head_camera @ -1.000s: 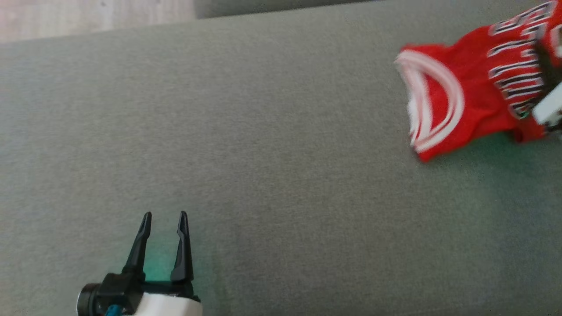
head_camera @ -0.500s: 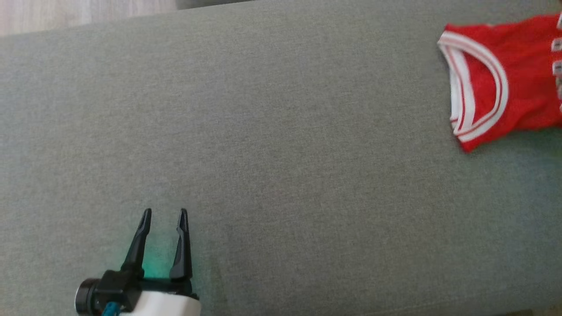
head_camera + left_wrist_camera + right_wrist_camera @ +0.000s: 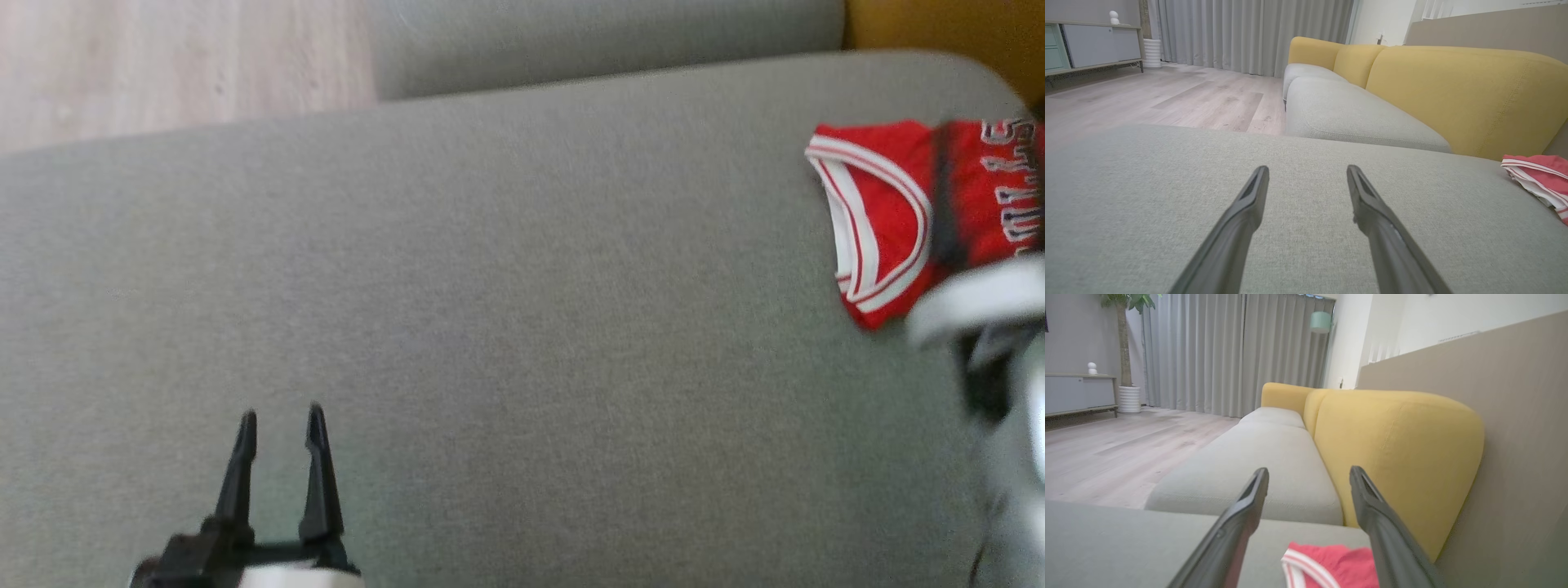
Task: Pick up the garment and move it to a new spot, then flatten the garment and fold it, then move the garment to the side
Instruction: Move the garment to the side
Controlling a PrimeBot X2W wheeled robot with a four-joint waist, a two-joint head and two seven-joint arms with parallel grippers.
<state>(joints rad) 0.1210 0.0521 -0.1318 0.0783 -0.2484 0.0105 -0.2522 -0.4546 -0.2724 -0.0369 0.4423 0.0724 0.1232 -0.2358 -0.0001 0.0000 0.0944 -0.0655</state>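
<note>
We read this as the end of the last step. The garment [image 3: 890, 204], a red jersey with white-striped trim, lies at about 2 o'clock in the head view, on the far right corner of the grey sofa seat [image 3: 522, 286]. It sits close to the yellow backrest [image 3: 1392, 457]. That corner is well apart from the middle of the cushion, which suits a "move it to the side" placement.

In the right wrist view the right hand [image 3: 1308, 471] has its two fingers spread with nothing between them. The jersey shows below and beyond them, so it looks released rather than held. The left hand [image 3: 282, 414] waits at 7 o'clock in the head view, fingers parted and empty. It hangs low over bare cushion, probably kept clear because one arm is enough for this move. A blurred pale part of the right arm [image 3: 971, 302] crosses the head view at 3 o'clock, just below the jersey.

A second ago the jersey was bunched and blurred at the right edge, with the right arm on it. Half a second ago it lay flatter with no arm over it. The camera has also shifted, since wooden floor [image 3: 163, 65] and backrest now show along the top. The left hand keeps the same open pose.
</note>
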